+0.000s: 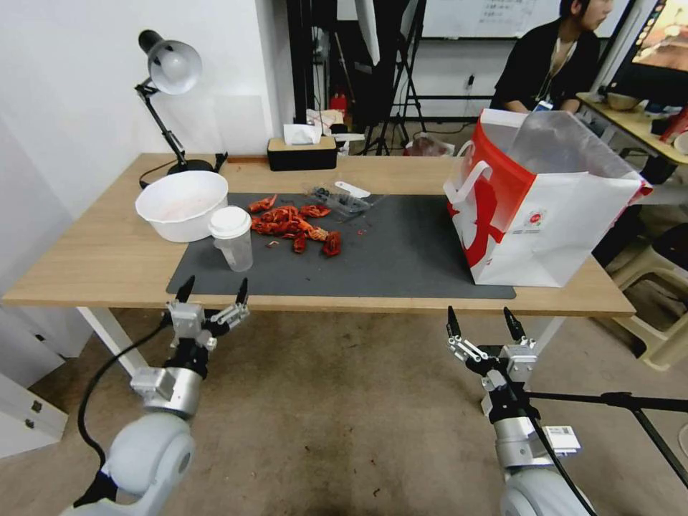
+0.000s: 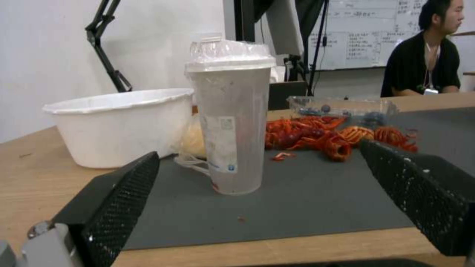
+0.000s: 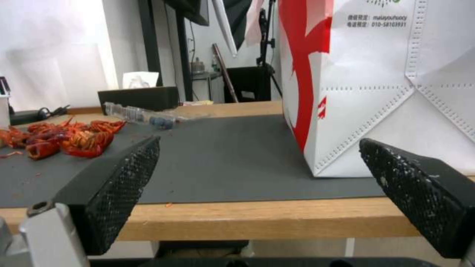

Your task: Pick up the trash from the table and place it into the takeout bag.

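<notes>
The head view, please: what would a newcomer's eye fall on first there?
Probably the red-and-white takeout bag, standing open on the table's right end, and the pile of red crayfish shells on the dark grey mat. Left of the shells stand a lidded clear plastic cup and a white bowl. Both open hands, left hand and right hand, hover before the table's near edge.
</notes>
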